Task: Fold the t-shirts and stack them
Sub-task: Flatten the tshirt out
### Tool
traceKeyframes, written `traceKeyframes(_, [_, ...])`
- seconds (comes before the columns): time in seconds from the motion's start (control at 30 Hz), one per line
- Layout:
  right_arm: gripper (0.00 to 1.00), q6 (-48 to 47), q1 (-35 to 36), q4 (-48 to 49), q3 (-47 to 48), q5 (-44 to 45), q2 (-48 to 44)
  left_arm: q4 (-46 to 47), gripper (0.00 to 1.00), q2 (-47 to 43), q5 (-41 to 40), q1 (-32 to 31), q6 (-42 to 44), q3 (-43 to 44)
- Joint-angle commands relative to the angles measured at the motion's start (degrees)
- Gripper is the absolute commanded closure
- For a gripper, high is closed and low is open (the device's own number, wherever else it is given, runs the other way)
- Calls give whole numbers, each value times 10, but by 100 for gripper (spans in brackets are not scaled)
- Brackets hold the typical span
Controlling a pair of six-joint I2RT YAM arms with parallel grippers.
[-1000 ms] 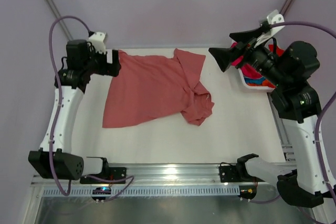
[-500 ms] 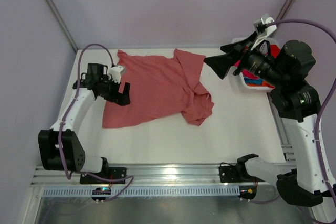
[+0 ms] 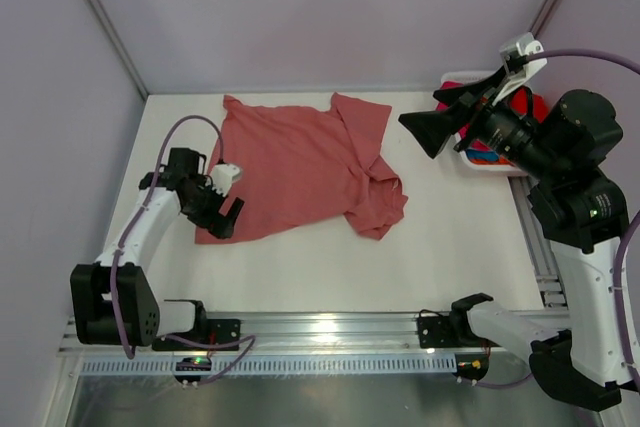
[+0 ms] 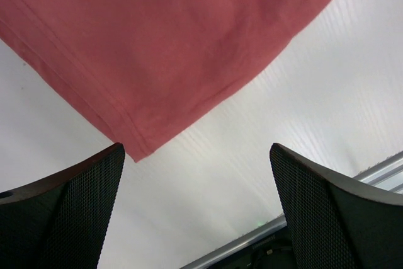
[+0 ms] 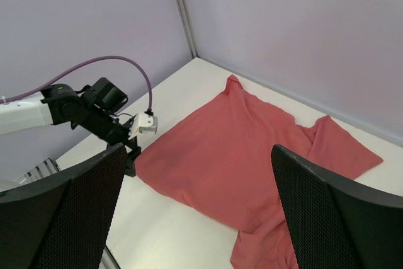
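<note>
Salmon-pink t-shirt (image 3: 300, 167) is lying spread out on the white counter (image 3: 450, 247), toward the far left part of it. It's mostly flat, but the right side is bunched into a rumpled lump near the middle of the counter.

Left hand (image 3: 226, 215) is down low at the shirt's near-left hem corner with its fingers wide apart and nothing between them. In the left wrist view the hem corner (image 4: 135, 149) pokes in just beside one finger (image 4: 75, 212), with bare counter under the rest of the gap.

Right hand (image 3: 438, 115) hangs up high over the far right, fingers also spread wide and holding nothing. It sits just beside the white basket (image 3: 492, 171), which has more shirts (image 3: 483, 154) in it, red, blue and orange as far as I can see.
</note>
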Motion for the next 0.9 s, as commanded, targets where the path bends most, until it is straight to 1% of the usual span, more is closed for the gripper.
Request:
traceKeyframes(0.0, [0,0,0,-11,27,21,4,-20,1,-51,-14,3,60,-25])
traceKeyframes(0.07, [1,2,0,-16,33,16,7,-22,2,-60,-15,3,83,-41])
traceKeyframes(0.13, [1,-2,0,-4,14,20,3,-24,4,-63,-11,3,93,-50])
traceKeyframes(0.27, [1,1,0,-11,23,0,5,-34,8,-44,-14,3,99,-50])
traceKeyframes(0.3, [1,-3,-1,-14,23,11,4,-31,9,-40,-20,4,99,-51])
traceKeyframes(0.37, [1,-6,0,-15,18,48,1,-26,11,-27,-31,3,95,-53])
traceKeyframes(0.47, [1,-13,0,6,-9,37,4,-6,12,-14,-35,4,87,-60])
traceKeyframes(0.57, [1,-36,0,28,-51,40,17,23,12,-6,-49,4,50,-56])
traceKeyframes(0.6, [1,-41,-1,48,-77,63,29,39,12,-5,-58,3,29,-55])
traceKeyframes(0.67, [0,-66,0,62,-116,99,44,54,10,-6,-71,3,13,-55])
traceKeyframes(0.7, [1,-78,0,66,-130,140,54,61,9,-6,-78,4,-1,-56])
traceKeyframes(0.8, [1,-105,-1,60,-184,204,109,87,7,-13,-114,7,-21,-60])
traceKeyframes(0.87, [4,-106,-4,58,-231,218,152,107,6,-19,-123,17,-45,-65])
